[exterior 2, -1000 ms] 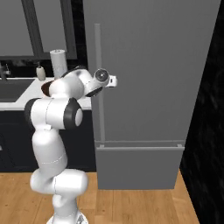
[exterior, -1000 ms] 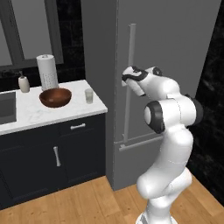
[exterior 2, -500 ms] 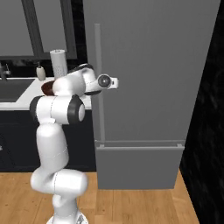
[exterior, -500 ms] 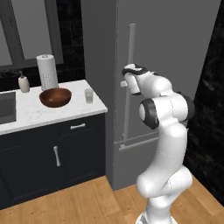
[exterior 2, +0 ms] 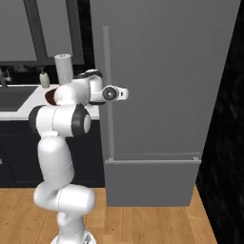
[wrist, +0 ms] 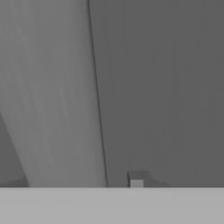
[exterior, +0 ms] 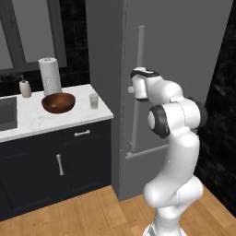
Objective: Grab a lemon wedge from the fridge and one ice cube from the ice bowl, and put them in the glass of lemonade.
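Soap bottle [exterior: 25, 87]: small and white, at the far left of the counter, by the dark wall.
Paper towel roll [exterior: 50, 76]: tall, white, upright, just behind the bowl.
Ice bowl [exterior: 58, 102]: wide and reddish-brown, sitting on the white counter [exterior: 32, 122] left of the glass; what lies inside is too small to make out.
Glass of lemonade [exterior: 94, 101]: small clear tumbler with pale liquid, upright near the counter's right end, just beside the bowl and apart from it.
Cabinets [exterior: 50, 166]: dark doors with grey pulls under the counter.
Fridge [exterior: 179, 55]: tall, plain grey, door slightly ajar, right of the counter.
Handle [exterior: 137, 92]: long vertical grey bar on the fridge door; in the hand view it fills the left as a broad pale bar running up the frame.
Gripper [exterior: 134, 86]: raised at mid-height of the handle, right against it, pointing at the door; whether the fingers have clenched on the bar I cannot tell.
Arm [exterior 2: 59, 143]: white, bent, rising from the wood floor in front of the fridge.
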